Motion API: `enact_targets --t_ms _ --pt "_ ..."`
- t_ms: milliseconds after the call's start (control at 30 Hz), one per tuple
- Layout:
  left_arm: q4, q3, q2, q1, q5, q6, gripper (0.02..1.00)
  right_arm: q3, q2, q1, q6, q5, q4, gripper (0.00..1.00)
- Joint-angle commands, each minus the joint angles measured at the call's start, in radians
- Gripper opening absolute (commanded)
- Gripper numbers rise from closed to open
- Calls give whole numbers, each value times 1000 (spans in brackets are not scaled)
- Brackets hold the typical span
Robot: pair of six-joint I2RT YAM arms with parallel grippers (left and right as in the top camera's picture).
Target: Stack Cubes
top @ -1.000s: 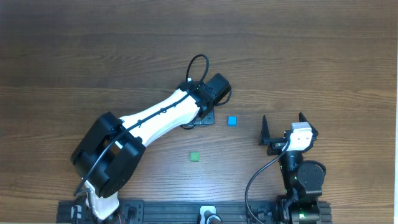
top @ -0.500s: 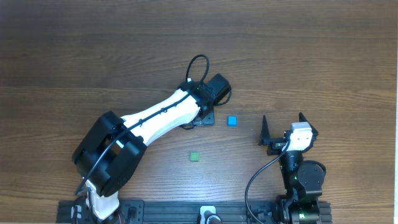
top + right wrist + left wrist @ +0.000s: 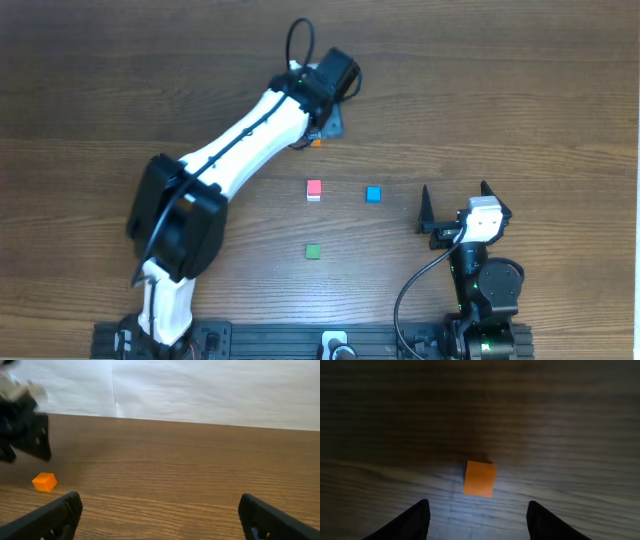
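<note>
We are holding our left arm [image 3: 240, 145] stretched out diagonally, far from its base, and its left gripper [image 3: 477, 522] is pointing downward with fingers spread wide. We are holding our right arm [image 3: 482, 275] folded close over its base, the right gripper [image 3: 455, 203] facing forward, fingers wide apart.

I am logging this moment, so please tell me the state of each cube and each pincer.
Left pincer: open, empty, by the orange cube.
Right pincer: open, empty.
Orange cube: on table, ungripped.
Pink cube: free, on top of a white cube.
Blue cube: alone, unstacked.
Green cube: alone, unstacked.
</note>
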Motion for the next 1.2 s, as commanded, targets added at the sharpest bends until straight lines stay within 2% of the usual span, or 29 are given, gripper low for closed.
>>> enact_targets --t_ms 33,633,800,867,1200 --pt "23 19 84 -3 27 51 625 -8 -8 5 -5 -8 2 993" --pt "49 19 149 -2 35 66 579 -8 -8 5 -5 -8 2 991" --pt "50 19 150 0 35 64 476 -8 -8 5 -5 -8 2 993" --pt "48 19 151 4 39 58 406 -8 -8 5 -5 -8 2 991" --pt "50 19 151 14 61 58 244 -8 -8 5 -5 -8 2 991"
